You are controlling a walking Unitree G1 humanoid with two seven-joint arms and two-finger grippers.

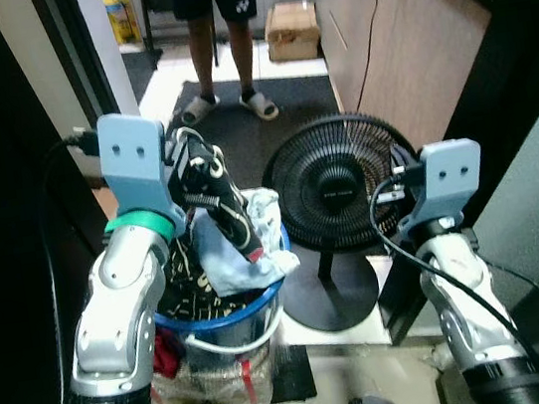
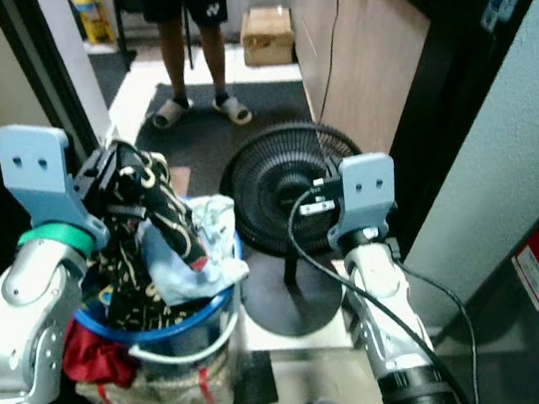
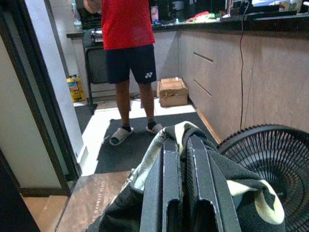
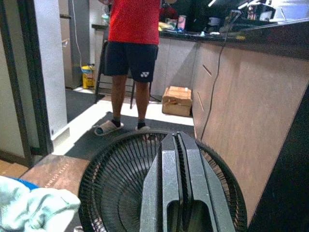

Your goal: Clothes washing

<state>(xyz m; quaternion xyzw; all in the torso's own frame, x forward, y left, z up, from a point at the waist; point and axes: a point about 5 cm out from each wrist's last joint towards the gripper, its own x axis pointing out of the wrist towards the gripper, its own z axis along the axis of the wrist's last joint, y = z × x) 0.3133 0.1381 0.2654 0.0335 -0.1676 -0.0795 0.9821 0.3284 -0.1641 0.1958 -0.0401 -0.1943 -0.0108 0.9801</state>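
Note:
My left gripper is shut on a black garment with cream patterning, held up over a blue laundry basket. The garment drapes around both fingers and hangs down into the basket. A light blue cloth and more dark patterned clothes lie piled in the basket. My right gripper is shut with nothing in it, raised to the right of the basket and facing a black floor fan.
The fan stands on its round base right beside the basket. A person in red shirt, dark shorts and slippers stands on a dark mat ahead. A cardboard box sits by wooden cabinets. A red cloth hangs beside the basket.

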